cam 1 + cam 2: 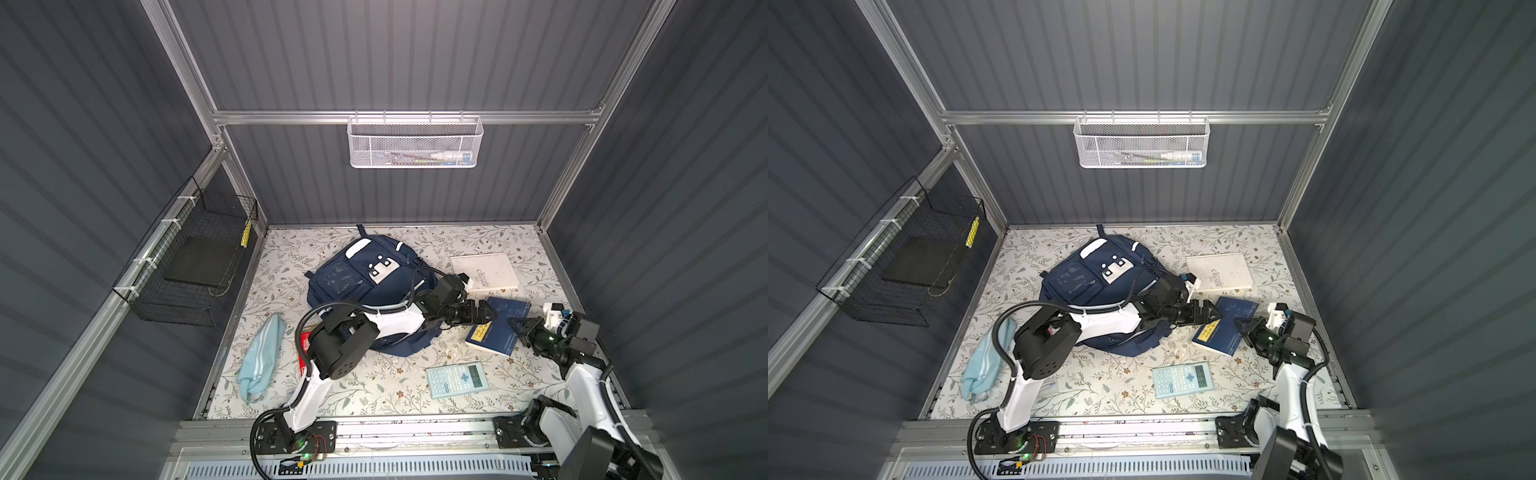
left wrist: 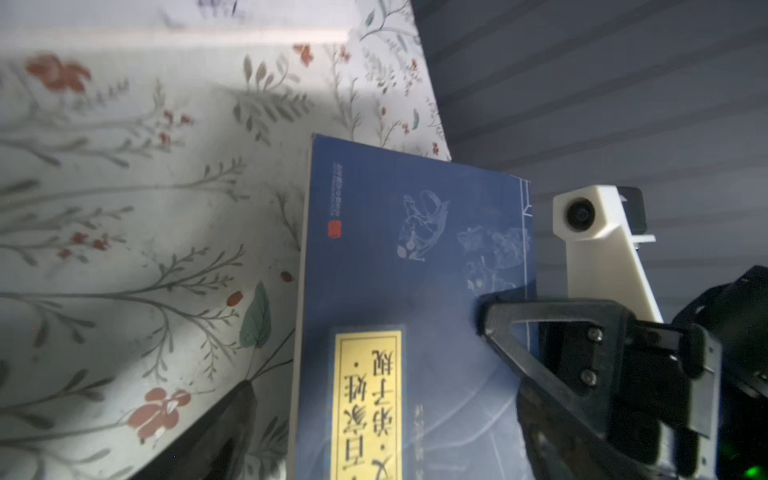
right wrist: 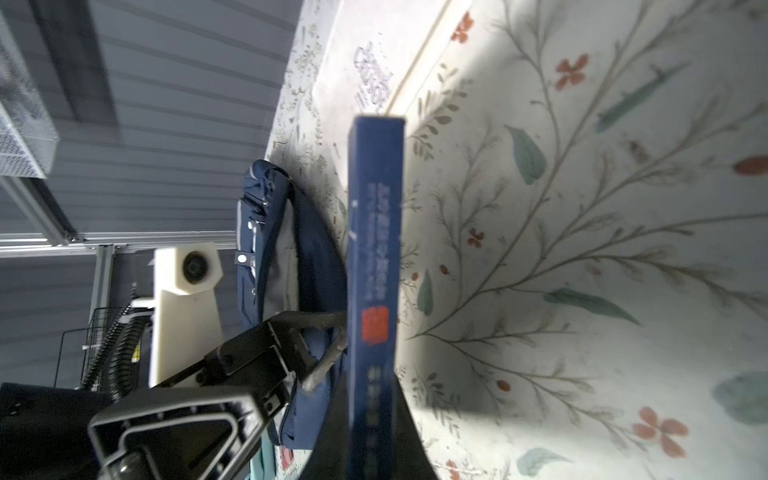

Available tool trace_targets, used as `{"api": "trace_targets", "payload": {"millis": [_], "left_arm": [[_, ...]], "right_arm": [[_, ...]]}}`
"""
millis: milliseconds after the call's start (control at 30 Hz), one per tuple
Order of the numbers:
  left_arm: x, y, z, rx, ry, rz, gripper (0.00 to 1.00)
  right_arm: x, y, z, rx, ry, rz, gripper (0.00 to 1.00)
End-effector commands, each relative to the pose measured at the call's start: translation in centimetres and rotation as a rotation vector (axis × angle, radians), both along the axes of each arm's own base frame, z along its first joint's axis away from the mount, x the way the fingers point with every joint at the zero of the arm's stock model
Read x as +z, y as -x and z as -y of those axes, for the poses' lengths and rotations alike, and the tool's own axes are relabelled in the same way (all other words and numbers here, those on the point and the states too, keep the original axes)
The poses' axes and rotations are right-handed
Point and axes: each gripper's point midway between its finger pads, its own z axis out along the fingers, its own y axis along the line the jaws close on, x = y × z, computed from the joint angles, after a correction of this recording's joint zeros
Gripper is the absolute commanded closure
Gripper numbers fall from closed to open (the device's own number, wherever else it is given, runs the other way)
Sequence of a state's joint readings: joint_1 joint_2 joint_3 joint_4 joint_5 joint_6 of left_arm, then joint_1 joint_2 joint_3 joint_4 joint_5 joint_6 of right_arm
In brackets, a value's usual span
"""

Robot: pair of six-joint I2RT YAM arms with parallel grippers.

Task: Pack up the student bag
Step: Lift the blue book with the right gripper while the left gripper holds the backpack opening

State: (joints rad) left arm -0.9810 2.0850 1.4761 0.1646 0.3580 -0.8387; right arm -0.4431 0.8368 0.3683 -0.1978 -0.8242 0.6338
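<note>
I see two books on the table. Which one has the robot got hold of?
The blue book with the yellow label: the right gripper is clamped on its edge. The white book lies flat farther back, with nothing gripping it.

grey ribbed walls [image 1: 395, 54] and aluminium framing [image 1: 407, 117] enclose a floral tabletop [image 1: 374, 395].

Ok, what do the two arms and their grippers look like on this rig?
The left arm and right arm match: white link shells, black joint housings, black bolted base plates. Black corrugated cable loops along each. The left gripper and right gripper are black, with hollow triangular-frame fingers; a white camera mount sits by each, and a green light glows on the right one.
</note>
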Motion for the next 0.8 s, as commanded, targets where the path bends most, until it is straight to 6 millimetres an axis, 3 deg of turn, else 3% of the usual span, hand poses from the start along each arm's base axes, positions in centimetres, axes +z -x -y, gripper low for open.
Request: {"api": "trace_targets", "payload": {"millis": [0,167,200,300,400,467,567,667,767], "left_arm": [[4.1,-1.8,-3.0,0.045,-0.09,0.175,0.0],[6.7,-3.4,-9.4,0.116,-0.211,0.278,0.01],[6.8,-4.1,-11.2,0.137,-0.255,0.301,0.07],[4.4,-5.0,-16.2,0.156,-0.442,0.355,0.2],[1.0,-5.3,-19.4,0.108,-0.614,0.361,0.2],[-1.2,-5.2,-20.4,0.066,-0.679,0.35,0.2],[-3.6,-5.2,-21.5,0.038,-0.77,0.345,0.1],[-5.1,-5.1,-21.8,0.019,-0.81,0.333,0.1],[-6.4,-5.5,-22.3,0.022,-0.886,0.355,0.16]], "right_arm": [[4.1,0.0,-0.6,0.02,-0.006,0.085,1.0],[6.3,-0.4,-1.2,0.04,-0.039,0.137,1.0],[6.8,-0.6,-1.7,0.059,-0.044,0.157,1.0],[7.3,-1.2,-3.1,0.116,-0.006,0.169,1.0],[7.5,-1.9,-5.5,0.204,0.01,0.17,1.0],[7.7,-2.5,-6.5,0.227,0.011,0.172,1.0],[8.1,-3.3,-7.4,0.245,0.0,0.186,1.0],[8.2,-3.8,-7.8,0.262,0.008,0.187,1.0],[8.0,-3.9,-8.1,0.267,0.004,0.183,1.0]]}}
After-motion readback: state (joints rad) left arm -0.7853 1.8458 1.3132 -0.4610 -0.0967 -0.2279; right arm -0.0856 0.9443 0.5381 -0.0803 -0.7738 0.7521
